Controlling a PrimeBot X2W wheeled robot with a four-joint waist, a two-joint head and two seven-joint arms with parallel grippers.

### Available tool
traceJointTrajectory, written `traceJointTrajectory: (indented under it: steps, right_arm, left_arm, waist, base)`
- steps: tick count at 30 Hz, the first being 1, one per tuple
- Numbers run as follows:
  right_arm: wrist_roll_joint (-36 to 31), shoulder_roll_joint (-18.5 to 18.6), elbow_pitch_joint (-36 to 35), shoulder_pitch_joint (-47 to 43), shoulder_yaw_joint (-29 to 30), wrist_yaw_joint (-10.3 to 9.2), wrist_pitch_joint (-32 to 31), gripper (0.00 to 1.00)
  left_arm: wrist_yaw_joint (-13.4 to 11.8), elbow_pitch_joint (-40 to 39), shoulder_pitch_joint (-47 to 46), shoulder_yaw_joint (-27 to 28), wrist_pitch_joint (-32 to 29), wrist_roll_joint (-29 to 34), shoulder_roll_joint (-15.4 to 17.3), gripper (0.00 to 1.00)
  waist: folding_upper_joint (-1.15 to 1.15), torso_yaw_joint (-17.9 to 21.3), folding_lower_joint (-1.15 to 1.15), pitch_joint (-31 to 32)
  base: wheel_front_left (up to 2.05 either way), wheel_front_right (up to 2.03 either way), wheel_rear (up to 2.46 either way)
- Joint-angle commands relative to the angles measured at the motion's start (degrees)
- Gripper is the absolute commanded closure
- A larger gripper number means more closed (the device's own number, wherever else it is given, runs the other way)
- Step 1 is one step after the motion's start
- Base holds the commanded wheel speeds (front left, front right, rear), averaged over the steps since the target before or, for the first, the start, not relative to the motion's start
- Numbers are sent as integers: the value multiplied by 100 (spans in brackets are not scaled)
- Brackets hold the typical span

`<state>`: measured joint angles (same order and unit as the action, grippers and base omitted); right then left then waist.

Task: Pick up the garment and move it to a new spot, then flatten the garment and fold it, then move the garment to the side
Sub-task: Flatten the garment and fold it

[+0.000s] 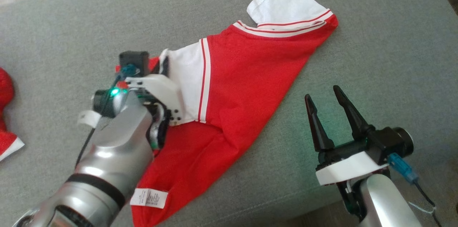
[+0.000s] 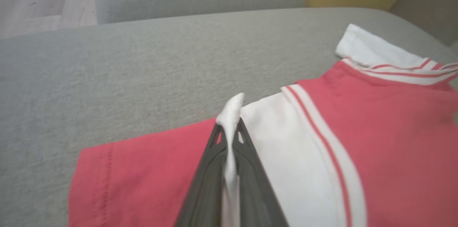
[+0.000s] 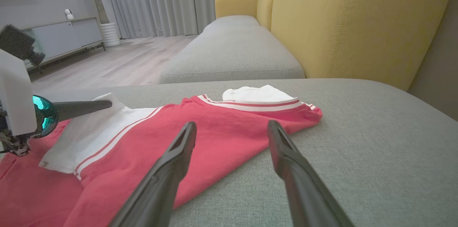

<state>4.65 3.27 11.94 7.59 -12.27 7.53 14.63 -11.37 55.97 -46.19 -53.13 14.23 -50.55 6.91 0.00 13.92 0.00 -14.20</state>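
Garment (image 1: 236, 87), red and white, lies in the middle of the head view on the grey cushion (image 1: 375, 41). Left gripper (image 2: 230, 127) pinches its white sleeve (image 2: 282, 155) tight. Right gripper (image 1: 322, 92), lower right, is wide open and empty. I think this is the flattening or folding step: next, pull the sleeve gently.

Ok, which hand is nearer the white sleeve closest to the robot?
Left. The left hand is shut on that white sleeve, pinching its edge; the right hand hangs open over the grey cushion, beside the shirt, not touching it.
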Motion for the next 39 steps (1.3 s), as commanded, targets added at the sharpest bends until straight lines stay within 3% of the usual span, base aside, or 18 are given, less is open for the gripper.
traceJointTrajectory:
  steps: [1,8,17,18,19,28,32,39]
  right_arm:
    - [47,-16,-133,56,-84,-4,37,0]
    - [86,-24,-122,-7,-160,-4,37,0]
    - [252,-36,-102,16,-279,-4,37,0]
    - [285,-36,-101,3,-287,-4,37,0]
    - [347,-37,-89,-34,-323,-4,37,0]
    - [440,-38,-102,-182,-277,-4,37,0]
    - [385,-38,-134,-214,-161,-4,37,0]
    - [329,-39,-160,-224,-127,-4,37,0]
  left_arm:
    - [71,-369,-396,109,69,75,-13,100]
    - [257,-1450,-246,-287,8,247,-286,100]
    - [278,-3067,21,-1382,-557,186,-399,100]
    - [229,-3218,24,-1481,-527,153,-400,72]
    - [163,-3473,49,-1638,-443,43,-401,0]
    - [-147,-3869,4,-1873,-118,-577,-402,0]
    - [-502,-3200,-193,-1828,-114,-474,-360,0]
    - [-938,-2152,-546,-1777,-310,-212,265,0]
  waist:
    - [0,-11,0,78]
    - [0,147,0,246]
    - [0,924,0,342]
    - [0,1000,0,343]
    - [0,1147,0,340]
    - [0,1351,0,367]
    - [0,1217,0,376]
    - [0,909,0,334]
  base:
    - [0,0,0]
    - [0,0,0]
    - [0,0,0]
    - [0,0,0]
    - [0,0,0]
    - [0,0,0]
    - [0,0,0]
    - [0,0,0]
